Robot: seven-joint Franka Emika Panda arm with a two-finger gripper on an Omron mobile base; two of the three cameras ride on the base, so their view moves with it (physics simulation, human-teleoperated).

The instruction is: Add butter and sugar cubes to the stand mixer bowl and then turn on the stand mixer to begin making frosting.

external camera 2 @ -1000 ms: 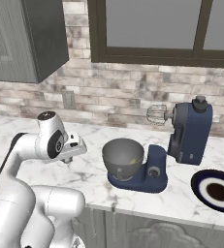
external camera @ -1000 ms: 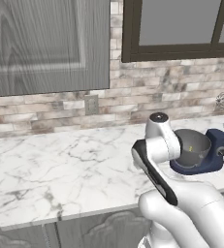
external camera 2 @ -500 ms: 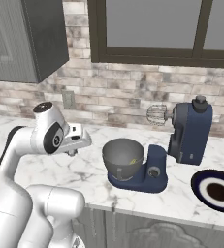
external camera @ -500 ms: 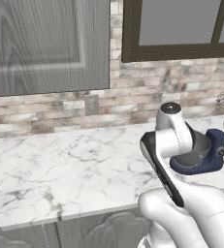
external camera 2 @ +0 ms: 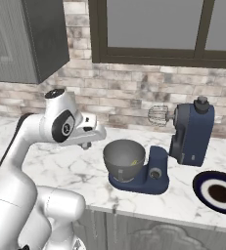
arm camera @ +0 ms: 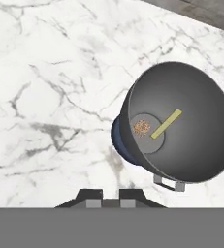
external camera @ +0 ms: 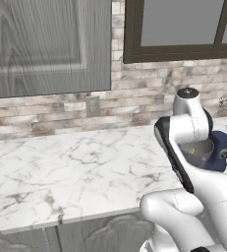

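Marble counter (external camera 2: pixel 85 171): arm swung twd stand mixer (external camera 2: pixel 183 141) since 1 s ago; tool (arm camera: pixel 111 195) closed, empty, beside bowl (arm camera: pixel 181 128) w/ ingredients inside; switch-on prob. next.

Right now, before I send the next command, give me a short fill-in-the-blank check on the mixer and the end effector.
1. The end effector is ____, holding nothing.
2. The mixer head is tilted ____, with the whisk clear of the bowl.
3. A thin yellow stick and a tan-orange patch lie ____ the bowl.
4. The dark plate sits on the ____.

Missing words: shut; back; inside; counter
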